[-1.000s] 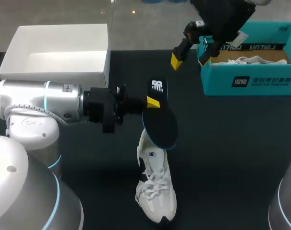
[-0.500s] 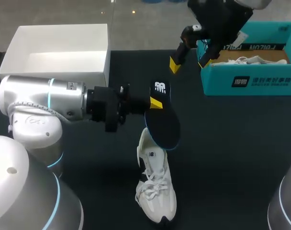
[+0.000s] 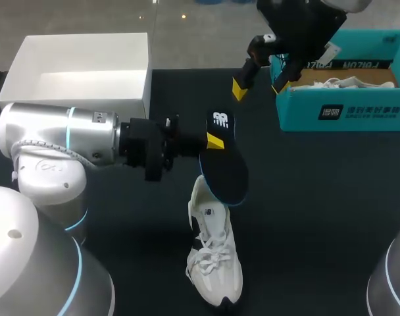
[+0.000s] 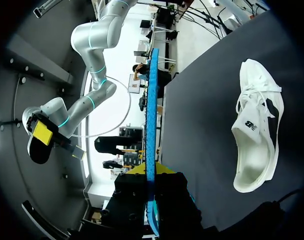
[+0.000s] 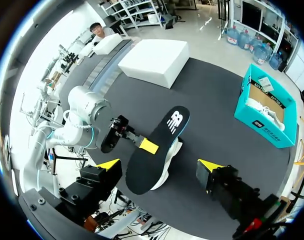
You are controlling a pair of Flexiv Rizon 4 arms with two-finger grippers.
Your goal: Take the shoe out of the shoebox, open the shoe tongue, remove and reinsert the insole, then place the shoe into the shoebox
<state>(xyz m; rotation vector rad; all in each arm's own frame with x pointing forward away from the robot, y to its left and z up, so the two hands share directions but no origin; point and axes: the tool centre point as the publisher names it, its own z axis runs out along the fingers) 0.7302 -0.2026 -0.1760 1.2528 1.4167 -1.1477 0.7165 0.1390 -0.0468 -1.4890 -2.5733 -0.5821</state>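
shoe (image 3: 213,257) out, lying toward the worktop's (image 3: 318,217) near edge. insole (image 3: 223,168) removed, clamped in left fingers (image 3: 214,140) above it. right fingers (image 3: 240,88) apart beside shoebox (image 3: 345,113) at far right corner. left to do: reinserting, boxing.

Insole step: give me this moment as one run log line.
left gripper: shut on insole, above shoe | right gripper: open, empty, raised | shoe: on table, outside shoebox

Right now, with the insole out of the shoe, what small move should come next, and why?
Probably the left pincer should bring the insole down toward the opening of the shoe: it holds the insole clear above it, while the right pincer hangs open by the shoebox.
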